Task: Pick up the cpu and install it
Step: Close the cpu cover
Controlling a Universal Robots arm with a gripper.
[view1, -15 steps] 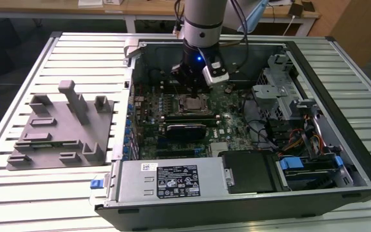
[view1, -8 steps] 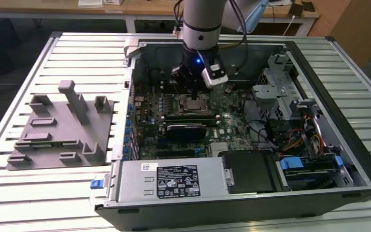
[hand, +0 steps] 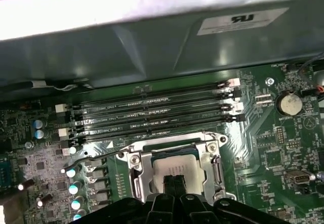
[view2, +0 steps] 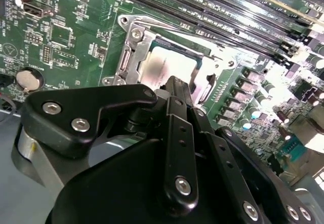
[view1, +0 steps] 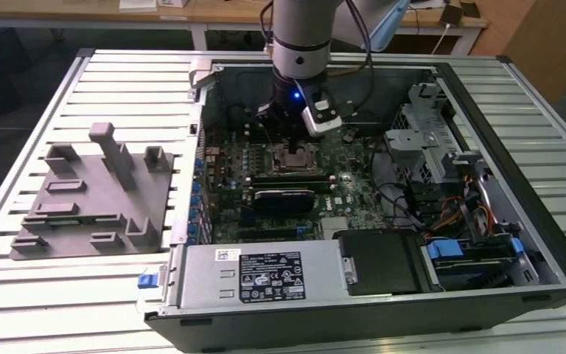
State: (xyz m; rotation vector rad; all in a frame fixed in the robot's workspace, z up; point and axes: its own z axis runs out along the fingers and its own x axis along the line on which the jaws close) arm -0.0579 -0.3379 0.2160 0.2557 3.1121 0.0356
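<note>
The cpu (hand: 191, 169) lay flat inside the socket (hand: 135, 177), silvery top up, framed on all sides by the socket's metal bracket. The claw (hand: 174, 182) stood right over the middle of the cpu. Its two black fingers (view2: 178, 100) were drawn together with no gap at the tips and nothing clamped between them. Whether the tips touched the cpu's top or hung just above it could not be told.

A thin wire lever (hand: 96, 156) stuck out from one side of the socket. Just beside the socket ran four long memory slots (hand: 152, 114), and past them rose the case wall (hand: 152, 47). On the lever's side of the socket stood a row of small capacitors (hand: 74, 187). On the opposite side, well apart from the socket, sat a coin battery (hand: 289, 104) on the green board (hand: 273, 150).

In the exterior view the arm (view1: 298, 37) reached down into the open case (view1: 548, 221) to the socket. A black block (view1: 283, 199) lay just beside the socket. A grey tray (view1: 96, 199) rested on the slatted table (view1: 27, 110), well apart from the socket, to the exterior view's left.
</note>
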